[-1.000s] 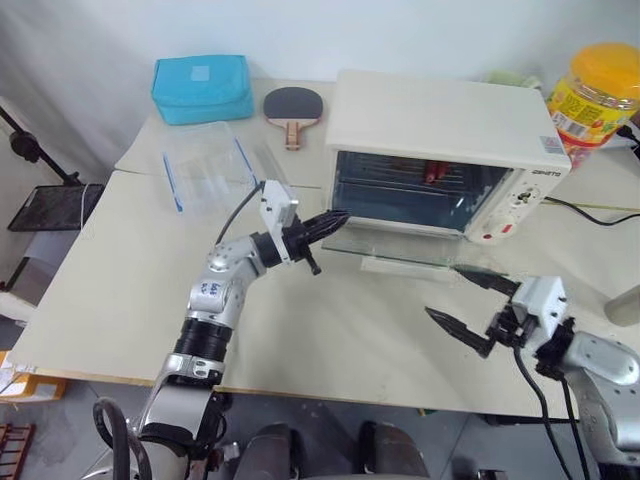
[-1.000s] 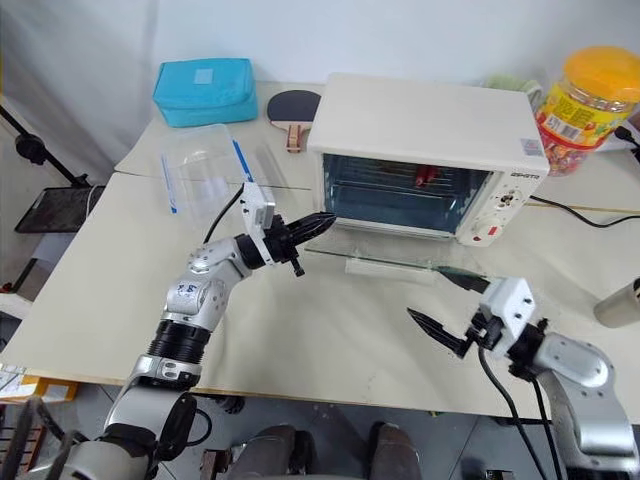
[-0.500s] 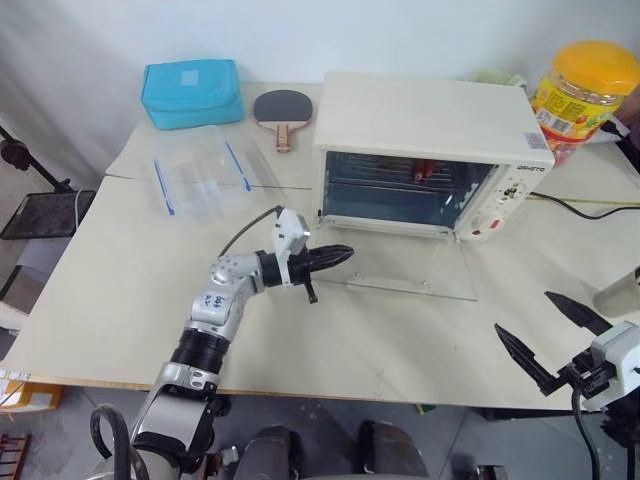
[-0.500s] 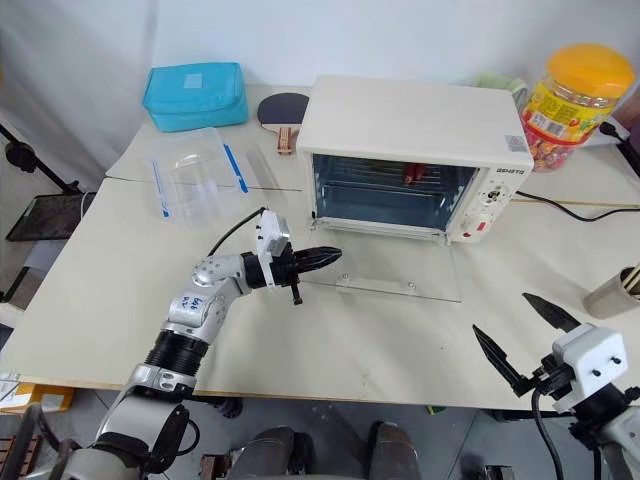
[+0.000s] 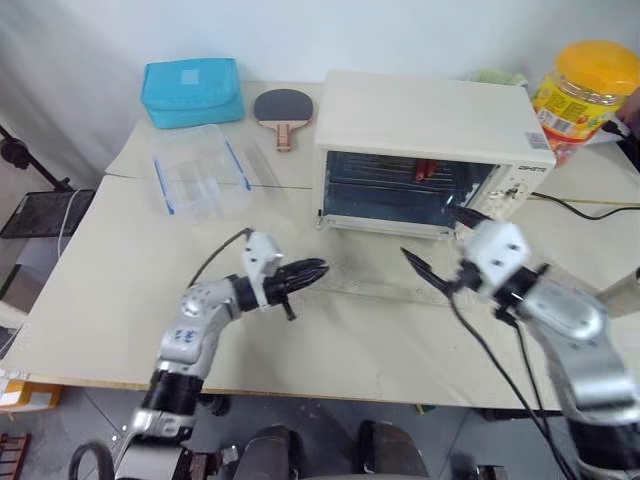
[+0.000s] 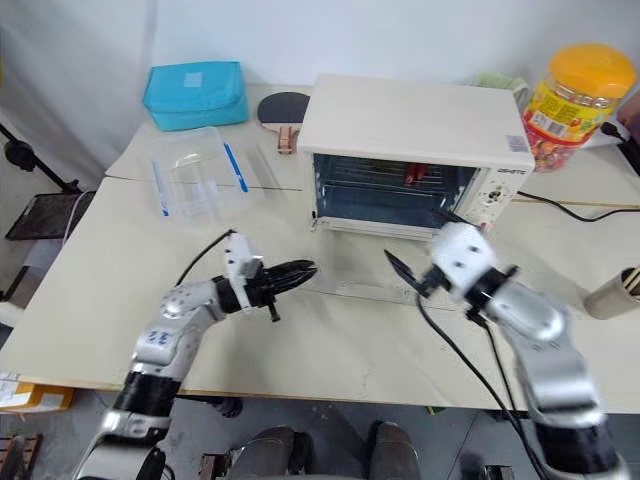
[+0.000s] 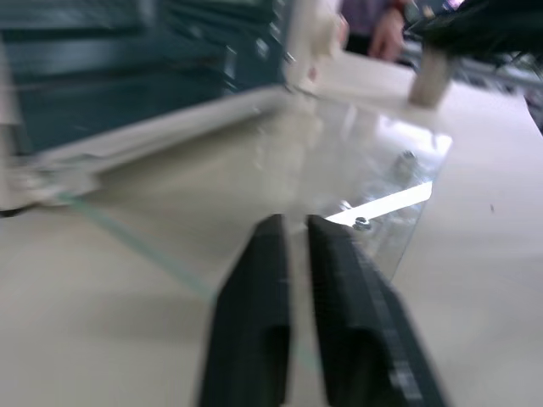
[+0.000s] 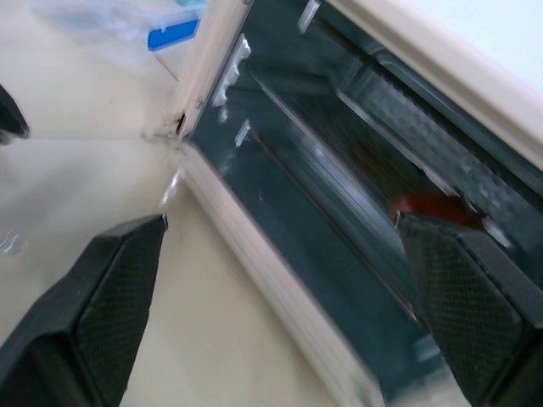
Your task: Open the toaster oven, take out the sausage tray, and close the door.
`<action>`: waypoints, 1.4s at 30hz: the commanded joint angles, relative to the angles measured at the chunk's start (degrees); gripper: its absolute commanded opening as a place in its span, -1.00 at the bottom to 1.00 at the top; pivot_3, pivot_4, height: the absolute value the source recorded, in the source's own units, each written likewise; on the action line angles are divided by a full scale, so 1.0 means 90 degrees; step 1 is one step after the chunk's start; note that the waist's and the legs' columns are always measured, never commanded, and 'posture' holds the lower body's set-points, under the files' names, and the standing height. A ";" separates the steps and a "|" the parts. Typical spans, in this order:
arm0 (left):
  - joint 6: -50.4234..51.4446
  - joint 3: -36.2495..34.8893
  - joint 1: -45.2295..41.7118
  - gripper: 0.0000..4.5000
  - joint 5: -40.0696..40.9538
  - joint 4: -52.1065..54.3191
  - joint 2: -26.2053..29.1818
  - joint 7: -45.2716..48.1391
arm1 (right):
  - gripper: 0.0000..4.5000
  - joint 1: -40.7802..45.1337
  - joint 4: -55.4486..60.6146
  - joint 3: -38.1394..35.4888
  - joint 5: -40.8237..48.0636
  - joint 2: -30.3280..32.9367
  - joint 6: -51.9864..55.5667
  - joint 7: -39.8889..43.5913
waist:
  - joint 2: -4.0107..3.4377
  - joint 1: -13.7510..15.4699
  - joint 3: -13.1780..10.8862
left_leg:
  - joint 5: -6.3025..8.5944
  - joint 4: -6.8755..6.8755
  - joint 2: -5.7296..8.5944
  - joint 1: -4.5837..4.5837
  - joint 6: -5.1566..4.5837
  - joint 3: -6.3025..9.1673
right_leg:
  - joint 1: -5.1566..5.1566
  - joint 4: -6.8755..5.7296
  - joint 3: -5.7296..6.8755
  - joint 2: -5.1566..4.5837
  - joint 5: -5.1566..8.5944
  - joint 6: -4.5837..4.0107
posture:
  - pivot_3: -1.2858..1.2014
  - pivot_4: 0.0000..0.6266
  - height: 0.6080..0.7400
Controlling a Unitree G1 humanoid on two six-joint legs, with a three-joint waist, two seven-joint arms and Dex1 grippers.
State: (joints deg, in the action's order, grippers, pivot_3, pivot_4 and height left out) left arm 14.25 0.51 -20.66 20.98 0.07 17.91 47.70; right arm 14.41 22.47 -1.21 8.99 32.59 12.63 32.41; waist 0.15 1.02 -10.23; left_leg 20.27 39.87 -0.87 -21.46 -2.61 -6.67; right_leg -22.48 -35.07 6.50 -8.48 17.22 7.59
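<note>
Sausage tray [image 5: 432, 172], shallow silver metal, sits inside the boxy cream-white toaster oven [image 5: 430, 150] at twelve o'clock, its glass door [image 5: 400, 275] lying flat; right gripper [image 5: 443, 240], spread wide, could snag the rack, while left gripper [image 5: 305, 271] is nearly together.

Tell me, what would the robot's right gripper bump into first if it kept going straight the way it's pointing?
Probably nothing at first: the right gripper points into the toaster oven, whose door lies flat. Deeper in sits the sausage tray.
</note>
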 commanded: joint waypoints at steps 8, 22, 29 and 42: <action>0.0756 -0.1103 0.1196 0.70 0.1147 0.2142 0.0661 -0.0443 | 1.00 0.2592 -0.3111 0.1744 -0.2889 -0.0639 -0.1714 -0.1563 | -0.0001 -0.0158 -0.0001 | -0.0001 0.0003 0.0004 -0.0005 0.0003 0.0017 | 0.0002 -0.0009 0.0017 -0.0003 0.0004 -0.0007 | 0.03 -0.52 1.00; 0.0398 -0.0606 0.0818 1.00 0.0757 0.1904 0.0435 -0.0835 | 0.73 0.4512 -0.6367 0.2359 -0.4547 -0.1036 -0.2168 -0.2898 | -0.0001 -0.0317 -0.0001 | -0.0003 -0.0019 0.0002 -0.0008 0.0009 0.0016 | -0.0001 -0.0001 0.0021 0.0003 0.0004 -0.0007 | 0.03 -0.52 1.00; -0.0075 -0.0213 -0.0427 1.00 0.0385 0.0500 0.0023 -0.0745 | -0.31 0.4589 -0.6513 0.2340 -0.4567 -0.1177 -0.2483 -0.2993 | -0.0001 -0.0314 -0.0001 | -0.0005 -0.0024 0.0002 -0.0009 0.0013 0.0012 | -0.0004 0.0001 0.0021 0.0006 0.0004 -0.0007 | 0.03 -0.52 1.00; -0.0971 -0.0334 -0.2519 1.00 0.0091 -0.2097 -0.0519 -0.0598 | -0.95 0.4470 -0.6031 0.2222 -0.4662 -0.1020 -0.2668 -0.2939 | 0.0001 -0.0308 -0.0002 | -0.0008 -0.0034 -0.0001 -0.0013 0.0016 0.0021 | -0.0004 0.0007 0.0054 0.0007 0.0004 -0.0007 | 0.03 -0.52 1.00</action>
State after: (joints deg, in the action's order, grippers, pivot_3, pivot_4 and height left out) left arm 7.10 -1.07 -41.68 22.06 -18.12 13.40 42.52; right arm 54.58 -36.00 21.23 -34.85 23.48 -9.96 6.84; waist 0.16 -1.76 -10.24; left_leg 20.20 39.55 -0.87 -21.63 -2.47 -6.42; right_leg -22.53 -34.99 7.04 -8.42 17.26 7.52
